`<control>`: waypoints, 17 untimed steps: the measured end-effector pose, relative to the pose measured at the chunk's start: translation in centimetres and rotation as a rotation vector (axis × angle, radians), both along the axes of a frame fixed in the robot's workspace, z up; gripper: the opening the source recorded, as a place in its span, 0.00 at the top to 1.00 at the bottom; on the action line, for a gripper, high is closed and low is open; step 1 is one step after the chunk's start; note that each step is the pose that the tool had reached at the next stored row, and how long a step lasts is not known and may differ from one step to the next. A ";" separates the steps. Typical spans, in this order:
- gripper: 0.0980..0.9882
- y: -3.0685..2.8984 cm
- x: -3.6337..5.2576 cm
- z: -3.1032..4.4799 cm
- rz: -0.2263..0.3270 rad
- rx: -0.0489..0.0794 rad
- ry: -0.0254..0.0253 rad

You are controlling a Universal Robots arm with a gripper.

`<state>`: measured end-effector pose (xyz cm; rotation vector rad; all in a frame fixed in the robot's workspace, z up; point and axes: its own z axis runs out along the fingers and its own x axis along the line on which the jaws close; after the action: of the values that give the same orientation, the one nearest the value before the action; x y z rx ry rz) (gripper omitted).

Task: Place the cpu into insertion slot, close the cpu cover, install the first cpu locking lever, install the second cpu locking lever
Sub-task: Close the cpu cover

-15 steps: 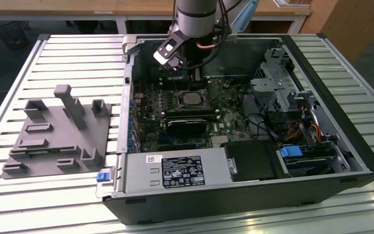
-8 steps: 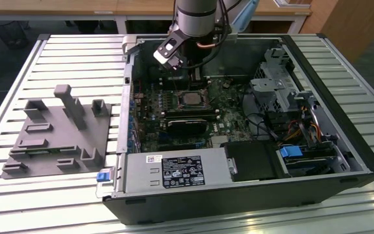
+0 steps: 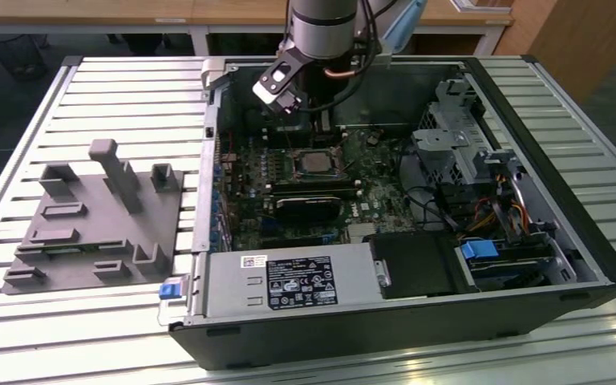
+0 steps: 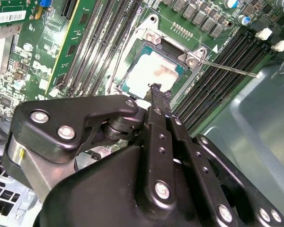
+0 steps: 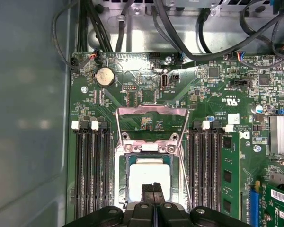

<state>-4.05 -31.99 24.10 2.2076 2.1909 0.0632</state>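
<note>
Standing by the rig: there are wooden desks [image 3: 94,12] along the back of the room, and in front of them a big slatted metal table [image 3: 83,88]. On it sits an open black PC case [image 3: 597,241], lying on its side. A grey plastic fixture [image 3: 94,220] lies beside it on the exterior view's left.

Inside the case there's the power supply [image 3: 286,282] along the near edge. Cables and drive cages sit on the exterior view's right, and the green motherboard [image 5: 132,71] covers the floor. The robot arm [image 3: 324,32] reaches down into it from the back.

The cpu [image 5: 149,172] is sitting in the insertion slot [image 5: 127,165], between the two banks of black memory slots [image 5: 92,165]. The cpu cover [image 5: 151,110] looks flipped up, a thin silvery frame at one edge of the slot with board showing through its cut-out. One thin lever [image 4: 227,68] sticks out sideways from a socket corner.

The gripper [image 5: 153,188] has its fingers pressed together with nothing between them. The tip is right over the cpu's edge, but I can't tell whether it's touching.
</note>
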 end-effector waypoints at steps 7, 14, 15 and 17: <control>0.99 0.00 0.00 0.29 0.000 0.000 -0.0001; 0.99 0.00 0.00 0.58 0.000 0.000 -0.0001; 0.99 0.00 0.00 0.63 0.000 0.000 0.0000; 0.99 0.00 0.01 0.81 0.000 0.000 0.0001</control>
<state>-4.04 -31.99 24.91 2.2077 2.1911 0.0633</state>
